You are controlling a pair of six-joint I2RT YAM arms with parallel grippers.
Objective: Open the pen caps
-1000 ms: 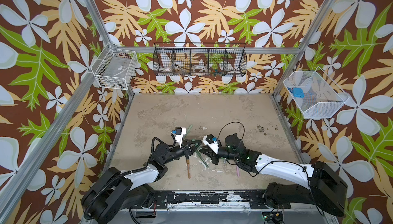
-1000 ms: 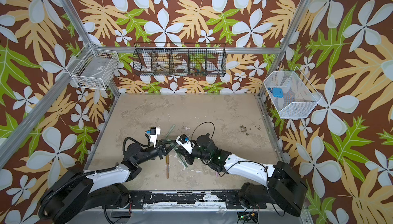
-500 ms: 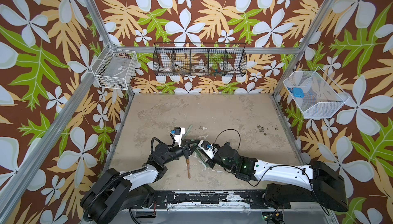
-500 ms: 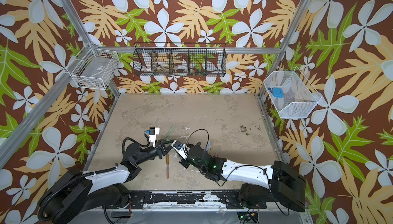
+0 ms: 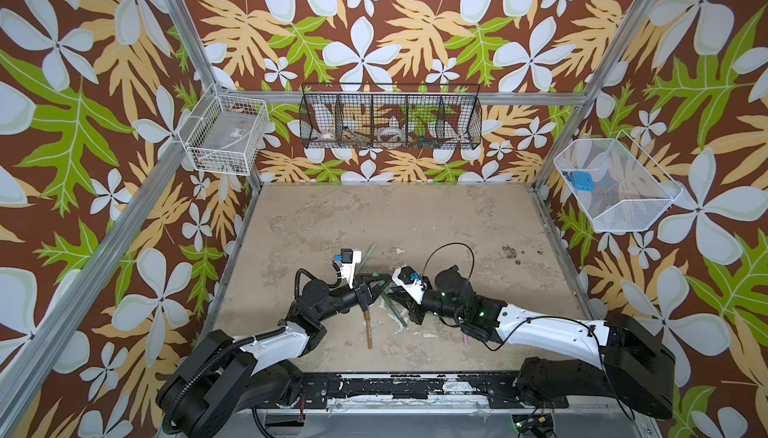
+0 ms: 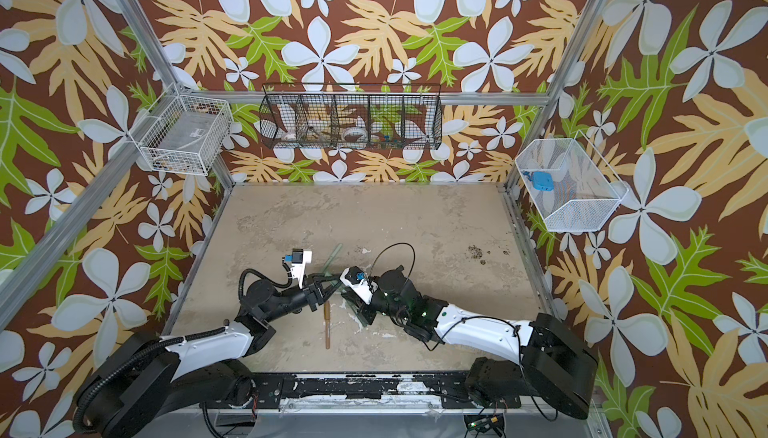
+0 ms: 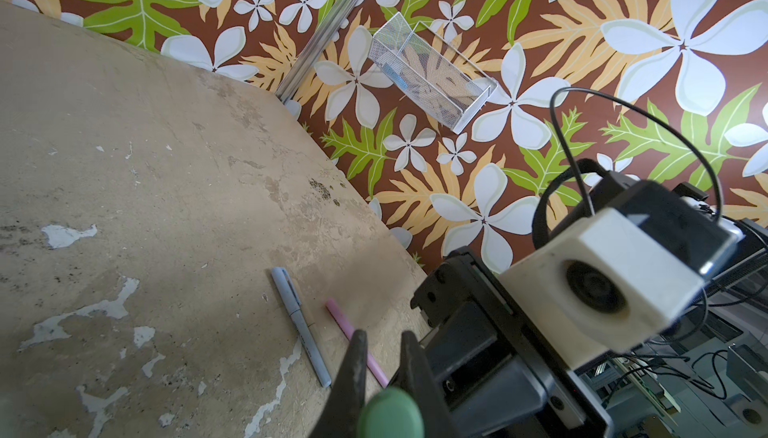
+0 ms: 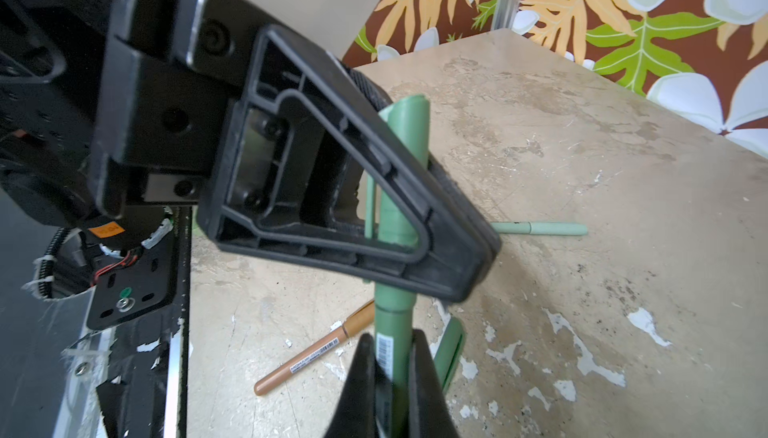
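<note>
A green pen hangs well above the table between my two grippers. My right gripper point(image 8: 392, 338) is shut on its barcoded body point(image 8: 392, 323). My left gripper point(image 7: 383, 336) is shut on the pen cap point(image 8: 409, 124), whose round green end point(image 7: 390, 413) shows between its fingers. The cap still sits on the body, with the seam visible just below the left finger. In both top views the left gripper point(image 5: 375, 287) point(image 6: 328, 286) and right gripper point(image 5: 394, 293) point(image 6: 347, 293) meet at front centre, and the held pen is mostly hidden.
Capped pens lie on the table around the grippers: a brown pen point(image 5: 367, 327) point(image 8: 311, 361), a dark green pen point(image 8: 451, 348), a pale green pen point(image 8: 540, 228), a light blue pen point(image 7: 299, 323) and a pink pen point(image 7: 337, 312). Wire baskets point(image 5: 390, 124) hang on the walls.
The right arm swung forward and left half a second ago and is now back where it was a second ago. The left arm has stayed put. Both grippers stay shut.
</note>
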